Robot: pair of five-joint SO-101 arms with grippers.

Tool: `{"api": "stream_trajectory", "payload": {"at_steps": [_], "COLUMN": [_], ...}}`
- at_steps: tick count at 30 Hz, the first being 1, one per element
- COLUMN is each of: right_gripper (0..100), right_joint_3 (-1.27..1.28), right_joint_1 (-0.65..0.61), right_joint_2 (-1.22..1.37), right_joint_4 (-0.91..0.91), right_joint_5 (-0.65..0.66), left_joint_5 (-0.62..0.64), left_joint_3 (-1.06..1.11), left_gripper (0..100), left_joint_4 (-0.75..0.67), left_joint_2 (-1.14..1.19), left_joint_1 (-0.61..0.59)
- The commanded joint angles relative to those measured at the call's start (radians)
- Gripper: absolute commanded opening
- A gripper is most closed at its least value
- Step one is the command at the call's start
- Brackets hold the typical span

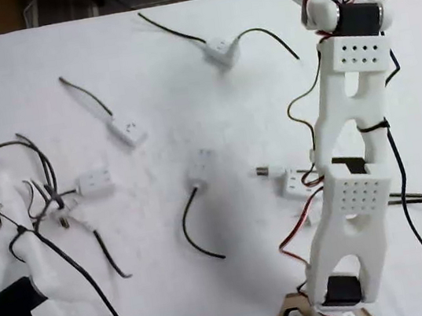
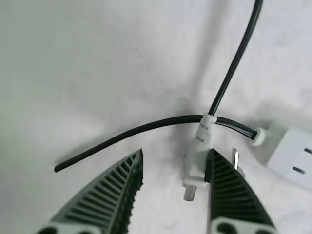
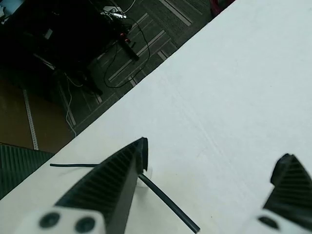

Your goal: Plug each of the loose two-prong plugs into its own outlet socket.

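Where white table (image 1: 143, 73) meets dark carpeted floor (image 3: 161, 24) | left end effector (image 2: 175, 152) spread beside plug (image 2: 196, 158) | right end effector (image 3: 215, 150) spread wide

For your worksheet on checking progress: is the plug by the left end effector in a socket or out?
Out: the plug lies loose, prongs bare, beside the socket.

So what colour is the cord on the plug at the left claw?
Black cord, best in the left wrist view.
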Motion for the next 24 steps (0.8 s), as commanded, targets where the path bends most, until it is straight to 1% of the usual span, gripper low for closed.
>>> {"api": "stream_trajectory", "payload": {"at_steps": [1, 6, 15, 17, 21, 24], "right_gripper": [39.1, 39.1, 39.1, 39.1, 39.1, 39.1], "right_joint_3": [-0.040, -0.040, -0.040, -0.040, -0.040, -0.040], "right_joint_1": [-0.008, -0.008, -0.008, -0.008, -0.008, -0.008], "right_joint_2": [-0.068, -0.068, -0.068, -0.070, -0.071, -0.073], "right_joint_4": [0.005, 0.005, 0.004, 0.004, 0.005, 0.005], "right_joint_5": [0.011, 0.011, 0.011, 0.011, 0.011, 0.011], "left_joint_5": [-0.012, -0.055, -0.054, -0.054, -0.054, -0.055], "left_joint_3": [-0.041, -0.040, -0.040, -0.040, -0.092, -0.184], "left_gripper": [21, 21, 21, 21, 21, 21], "left_joint_4": [-0.008, -0.009, -0.009, -0.009, 0.006, 0.077], "left_joint_2": [-0.002, 0.001, 0.001, 0.008, 0.102, 0.185], "left_joint_1": [-0.010, -0.010, 0.001, 0.024, 0.065, 0.064]}}
